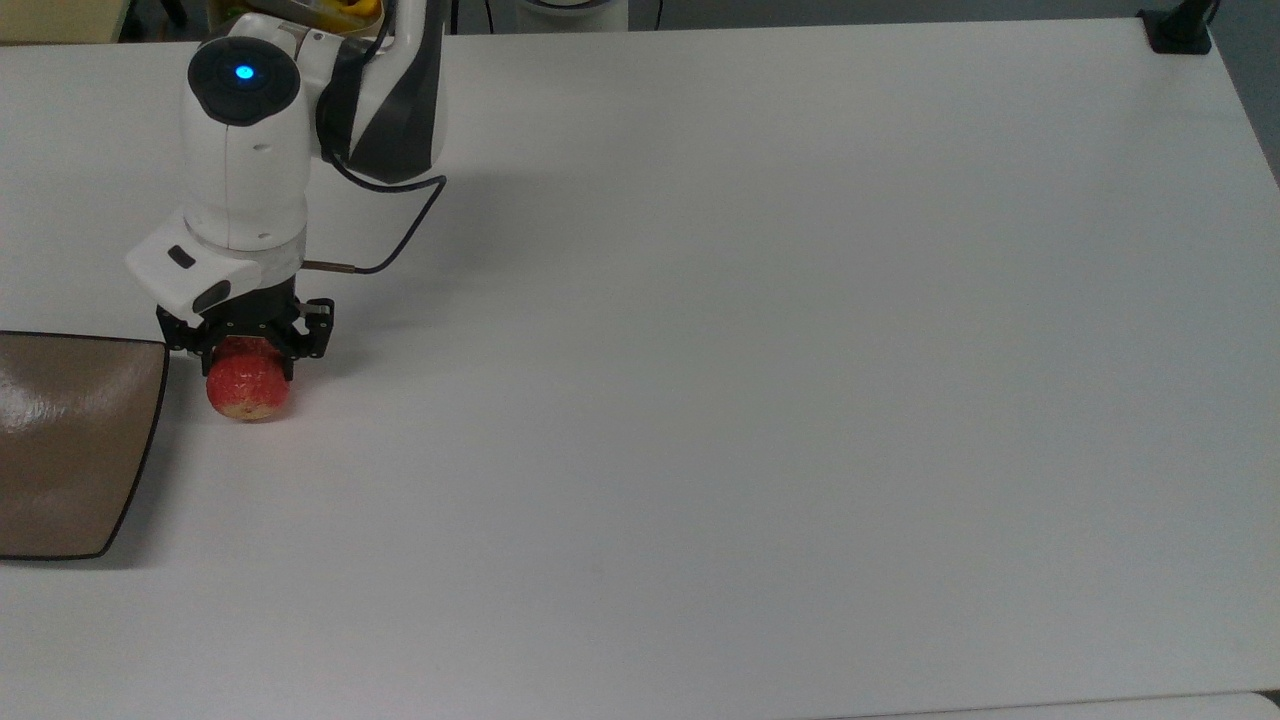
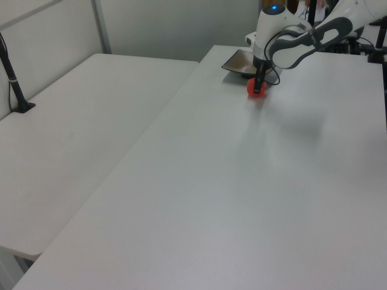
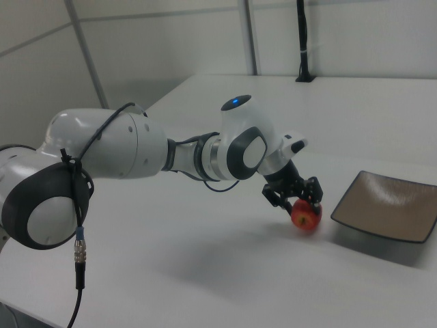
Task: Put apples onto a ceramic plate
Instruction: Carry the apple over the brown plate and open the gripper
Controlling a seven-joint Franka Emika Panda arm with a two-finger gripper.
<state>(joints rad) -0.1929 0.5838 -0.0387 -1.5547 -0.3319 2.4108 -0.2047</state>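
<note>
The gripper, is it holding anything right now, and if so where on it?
The gripper is closed on the apple, its fingers clamping the upper part from opposite sides. The apple sits just beside the plate, not on it.

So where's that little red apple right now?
In the top view, the apple sits at the table's left side, between the gripper's fingers, just right of the brown plate.
</note>
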